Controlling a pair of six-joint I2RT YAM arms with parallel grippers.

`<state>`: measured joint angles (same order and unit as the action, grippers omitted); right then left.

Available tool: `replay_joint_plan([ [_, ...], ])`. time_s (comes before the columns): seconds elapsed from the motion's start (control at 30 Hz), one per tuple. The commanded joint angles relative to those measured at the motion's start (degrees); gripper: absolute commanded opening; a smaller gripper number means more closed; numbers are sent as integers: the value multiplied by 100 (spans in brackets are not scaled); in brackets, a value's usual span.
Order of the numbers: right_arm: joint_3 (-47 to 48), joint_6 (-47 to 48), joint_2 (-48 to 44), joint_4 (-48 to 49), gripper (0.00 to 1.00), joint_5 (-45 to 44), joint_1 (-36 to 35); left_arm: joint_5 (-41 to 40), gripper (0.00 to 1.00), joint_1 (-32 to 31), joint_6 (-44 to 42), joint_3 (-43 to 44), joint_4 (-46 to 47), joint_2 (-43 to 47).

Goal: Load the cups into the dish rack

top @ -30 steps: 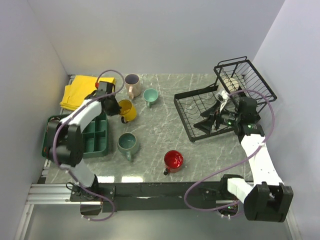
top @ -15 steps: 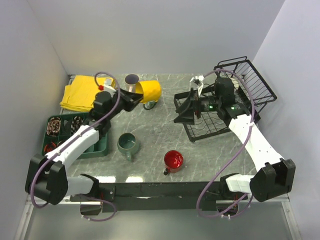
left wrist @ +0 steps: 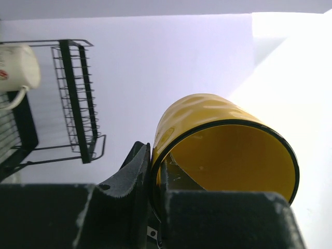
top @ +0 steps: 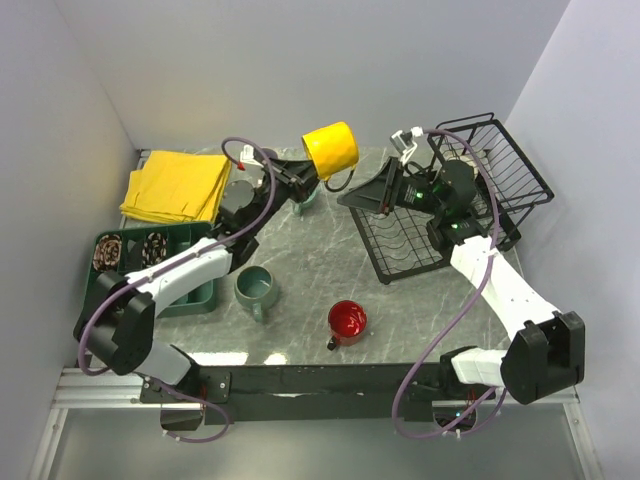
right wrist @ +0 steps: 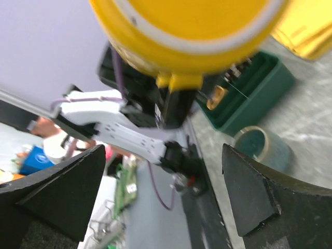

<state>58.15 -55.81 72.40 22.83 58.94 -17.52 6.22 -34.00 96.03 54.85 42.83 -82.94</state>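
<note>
Top external view has the yellow mug (top: 331,149) lifted clear of the table, between the two arms and close to the far wall. The left gripper (top: 300,176) is clamped on its wall; the left wrist view shows one finger outside the rim and the other inside, with the mouth turned back toward that wrist. The right gripper (top: 366,193) stands with its jaws wide apart and empty, just beside the mug, which lies at about 10 o'clock from its fingertips. In the right wrist view the mug's base and handle fill the upper middle, ahead of the spread jaws rather than between them, so the mug's long axis appears to run roughly from one gripper toward the other. The dish rack (top: 400,255) lies at about 4 o'clock from the mug, beneath the right arm, which is the nearer arm to it. This looks like a handover, which would turn on the right jaws closing across the mug's body.
</note>
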Motion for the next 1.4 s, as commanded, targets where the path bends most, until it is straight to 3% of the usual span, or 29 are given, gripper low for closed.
replay_joint_plan([
  [0.0,284,-1001,89,1048,95,-190,-50,-200,1,-195,346,535,1096,-99],
  [0.23,539,-1124,266,1065,74,-154,-59,-182,1,-353,311,729,1000,-241],
  [0.8,741,-1389,538,1022,47,-286,20,-288,1,-581,-172,834,551,-284],
  [0.9,716,-1380,538,987,25,-330,55,-305,1,-625,-312,878,455,-302],
  [0.93,715,-1371,521,1004,3,-322,108,-314,1,-643,-348,878,420,-293],
  [1.07,523,-1485,424,1328,0,-243,284,-244,2,-669,-506,835,384,-293],
  [1.17,478,-1354,371,1374,0,-181,407,-244,25,-669,-646,764,253,-206],
  [1.2,478,-1145,328,1173,0,-172,442,-261,42,-669,-690,721,235,-171],
  [1.27,417,-985,249,1092,0,-137,547,-253,57,-669,-813,580,182,-22],
  [1.3,399,-802,222,970,0,-111,591,-270,69,-669,-875,527,156,49],
  [1.37,355,-572,135,820,0,-84,731,-297,78,-661,-1050,378,-1,250],
])
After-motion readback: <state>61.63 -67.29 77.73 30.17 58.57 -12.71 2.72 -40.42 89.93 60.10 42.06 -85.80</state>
